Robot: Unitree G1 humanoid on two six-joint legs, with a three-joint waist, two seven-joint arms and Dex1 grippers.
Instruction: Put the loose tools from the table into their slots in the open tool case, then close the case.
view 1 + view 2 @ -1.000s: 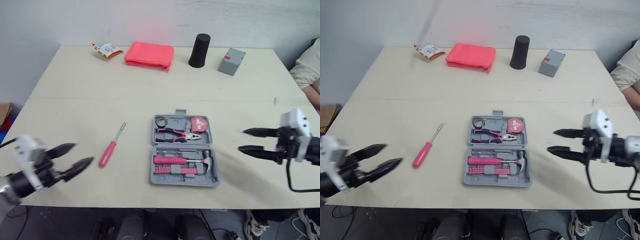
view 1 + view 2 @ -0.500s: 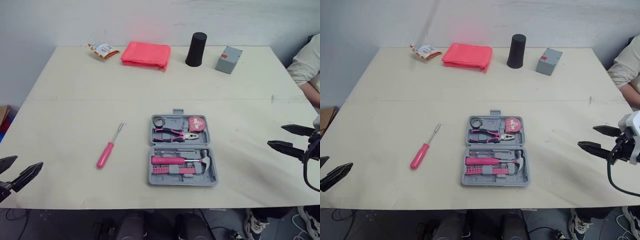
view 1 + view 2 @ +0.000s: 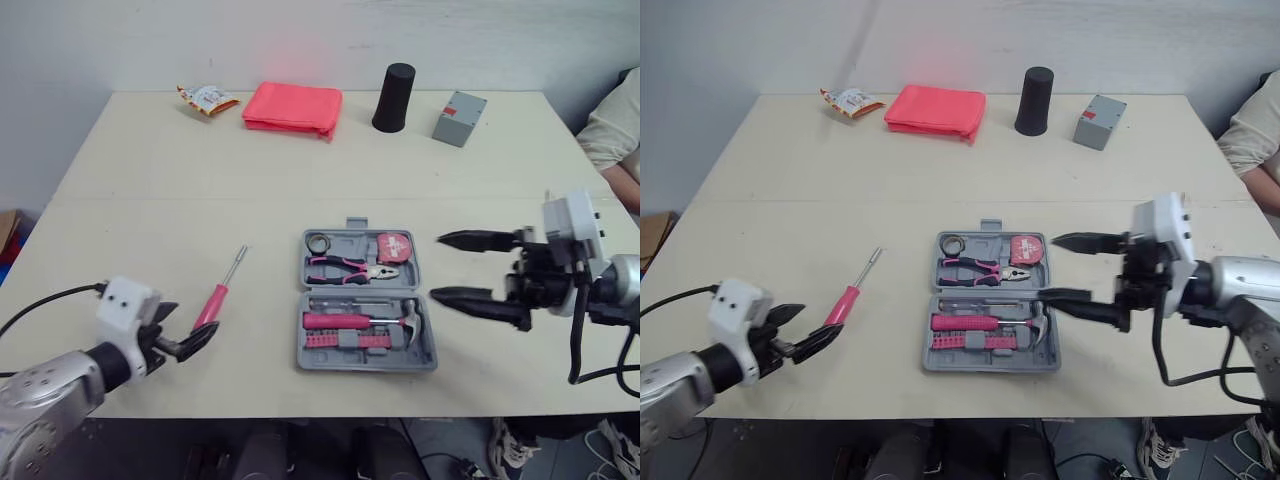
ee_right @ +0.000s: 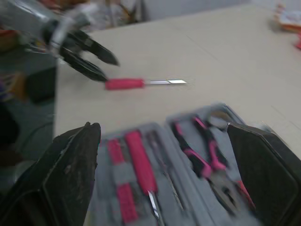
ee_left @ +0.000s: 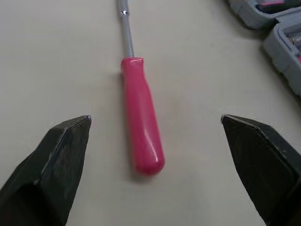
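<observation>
Black fingers of the left hand stand apart, gripping nothing, at the near left of the pale wooden tabletop. Just beyond the fingertips lies the one loose tool, a screwdriver with a pink plastic handle and a bare steel shaft. Its butt end points at the hand and is close to it but not touching.

The long axis runs away from the robot, tilted slightly toward the case. In the left wrist view the handle sits between the spread fingers and ahead of them, roughly in line with the reach. Judgement: the left hand is much the nearer. A short advance would bring the fingers either side of the handle, closing across its width.

To the right of the screwdriver, well apart from it, the grey plastic tool case lies open flat – one case, both halves already holding pink-handled tools. Which slot is free cannot be read.

The right hand hovers just beside the case's right edge, fingers wide apart and empty.

Along the far edge, count one of each:
- one printed snack packet
- one folded pink cloth
- one black tapered cup
- one small grey box
</observation>
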